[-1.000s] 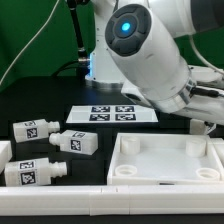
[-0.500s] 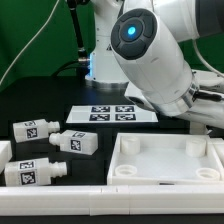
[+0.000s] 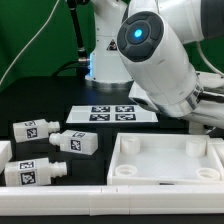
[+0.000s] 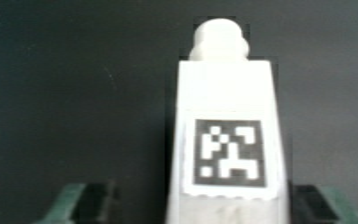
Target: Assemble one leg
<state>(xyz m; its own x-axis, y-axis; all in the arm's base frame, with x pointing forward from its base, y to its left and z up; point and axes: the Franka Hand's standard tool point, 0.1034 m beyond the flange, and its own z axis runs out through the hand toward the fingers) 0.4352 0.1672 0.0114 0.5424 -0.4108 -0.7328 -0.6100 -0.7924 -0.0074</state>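
Leg (image 4: pixel 226 130) sat tag-up between the fingers (image 4: pixel 83 200) of the gripper (image 4: pixel 202 198). Jaws were spread with a gap on each side, nothing grasped. Three other legs (image 3: pixel 75 141) lay in the exterior view's lower left, white tray (image 3: pixel 165 160) lower right, marker board (image 3: pixel 112 113) centre.

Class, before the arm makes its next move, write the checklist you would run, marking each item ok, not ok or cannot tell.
1. The leg lies between the fingers of the hand: ok.
2. Hand open, fingers clear of the leg: ok.
3. The tag on the leg readable in the wrist view: ok.
4. Visible corners of the tray bare: ok.
5. Hand's place over the table, from the exterior view: cannot tell, the arm hides it.
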